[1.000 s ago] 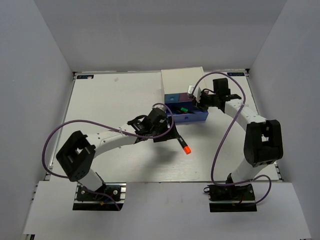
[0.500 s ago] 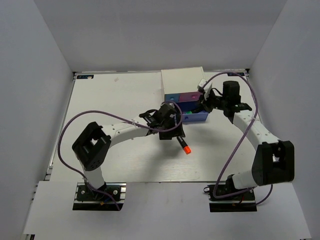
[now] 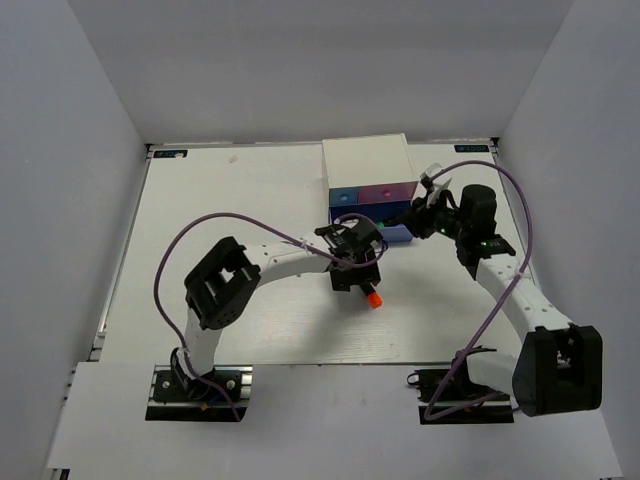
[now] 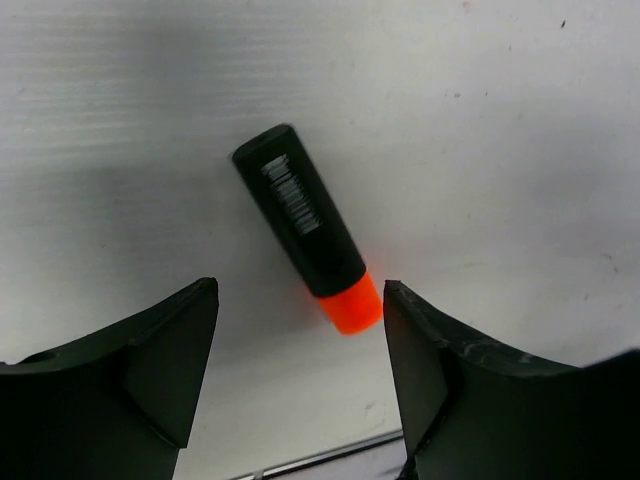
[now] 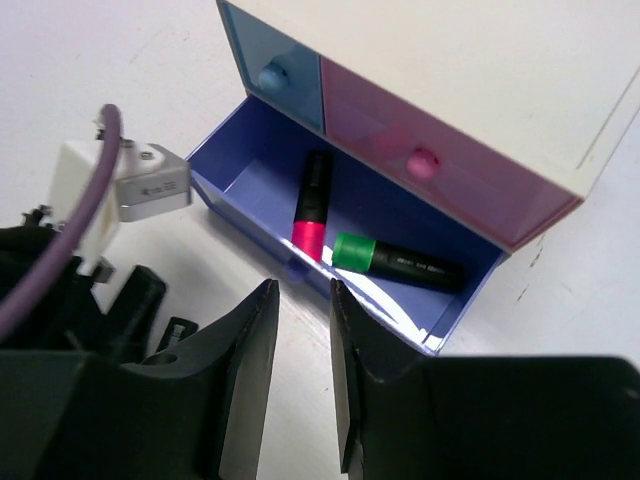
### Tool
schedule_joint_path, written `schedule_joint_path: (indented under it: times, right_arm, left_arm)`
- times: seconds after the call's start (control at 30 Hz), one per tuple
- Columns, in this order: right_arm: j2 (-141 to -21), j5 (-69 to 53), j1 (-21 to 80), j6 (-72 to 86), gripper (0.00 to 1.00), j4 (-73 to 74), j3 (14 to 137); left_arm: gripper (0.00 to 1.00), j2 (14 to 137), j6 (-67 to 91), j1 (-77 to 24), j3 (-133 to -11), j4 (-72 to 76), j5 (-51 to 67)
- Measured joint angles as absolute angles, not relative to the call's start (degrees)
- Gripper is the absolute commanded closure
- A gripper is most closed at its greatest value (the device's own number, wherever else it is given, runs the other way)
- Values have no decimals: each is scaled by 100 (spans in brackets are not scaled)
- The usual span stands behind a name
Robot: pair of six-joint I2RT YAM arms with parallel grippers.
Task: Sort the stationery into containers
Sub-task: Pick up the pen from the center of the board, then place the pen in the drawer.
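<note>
The orange-capped highlighter (image 4: pixel 308 240) lies on the white table, cap toward the near edge; it also shows in the top view (image 3: pixel 371 297). My left gripper (image 4: pixel 298 325) is open, just above it, a finger on each side of the cap end; in the top view the gripper (image 3: pixel 356 279) hides most of the pen. The wide blue-violet drawer (image 5: pixel 235 165) is pulled open and holds the pink-capped highlighter (image 5: pixel 311 206) and the green-capped highlighter (image 5: pixel 396 261). My right gripper (image 5: pixel 300 300) is empty, its jaws a narrow gap apart, just in front of that drawer. The pink cylinder and grey block are out of view.
The white cabinet (image 3: pixel 365 160) stands at the back middle of the table, with the light blue drawer (image 5: pixel 268 55) and the pink drawer (image 5: pixel 425 140) shut above the open one. The left arm's wrist (image 5: pixel 120 185) is close on the right gripper's left.
My left arm has swung right and toward the near edge, and now sits over the orange-capped highlighter. My right gripper has drawn back to the right, away from the open drawer.
</note>
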State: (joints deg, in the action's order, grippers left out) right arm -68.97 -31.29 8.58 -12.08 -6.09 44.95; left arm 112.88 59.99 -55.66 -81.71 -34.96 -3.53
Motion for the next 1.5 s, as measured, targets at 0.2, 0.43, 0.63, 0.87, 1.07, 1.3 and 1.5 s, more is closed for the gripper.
schedule_joint_path:
  times: [0.2,0.43,0.63,0.87,1.07,1.3,1.5]
  right_arm:
    - [-6418,-3017,788,-836,67,-757,4018]
    - [-5819,-2687,711,-558,65,-888,3621]
    - [-5398,-2493,674,-346,65,-954,3297]
    - [-5019,-2412,670,-172,46,-956,3116]
    - [-4856,-2497,661,-252,25,-893,2908]
    - [-4790,-2574,646,-263,95,-794,2689]
    - [-4659,-2561,644,-207,93,-746,2539]
  left_arm:
    - [29,12014,6307,-5743,-9185,-4145,-825]
    - [34,12326,6565,-5798,-9498,-4755,-899]
    - [55,12401,6650,-5817,-9590,-5019,-895]
    - [83,12285,6569,-5872,-9411,-4967,-832]
    - [88,11356,6016,-6027,-8180,-4355,-845]
    - [89,9369,4840,-5968,-6700,-2585,-919]
    - [82,9135,3594,-5811,-6598,-1164,-1129]
